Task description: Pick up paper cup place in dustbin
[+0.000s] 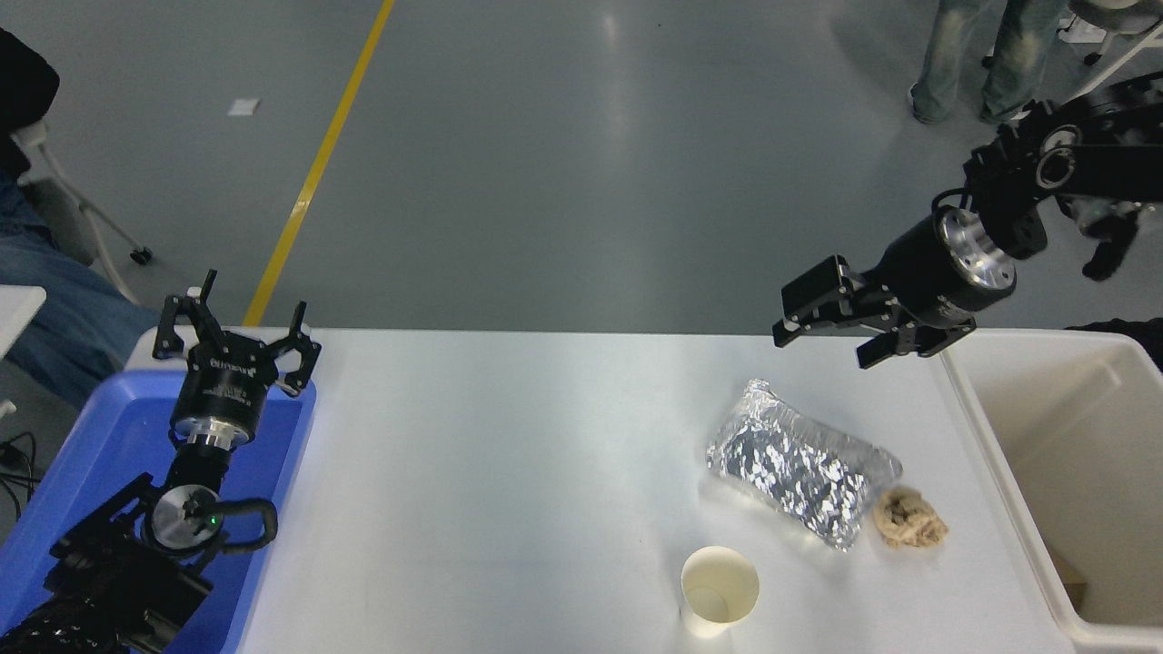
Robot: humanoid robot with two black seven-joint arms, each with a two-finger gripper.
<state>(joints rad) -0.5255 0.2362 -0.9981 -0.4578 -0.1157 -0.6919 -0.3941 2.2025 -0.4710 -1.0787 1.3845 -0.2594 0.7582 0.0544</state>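
The paper cup (718, 589) stands upright near the table's front edge, right of centre, its cream inside showing. The dustbin (1081, 427) is a large cream-white tub at the table's right end. My right gripper (825, 341) hangs open above the table's far right part, pointing down and left. It is well behind the cup and holds nothing. My left gripper (238, 329) is parked open at the lower left, over the blue tray.
A crumpled foil container (800, 465) lies between my right gripper and the cup. A brown paper ball (909, 519) sits at its right end. A blue tray (82, 472) runs along the table's left side. A person's legs (986, 54) stand at the top right.
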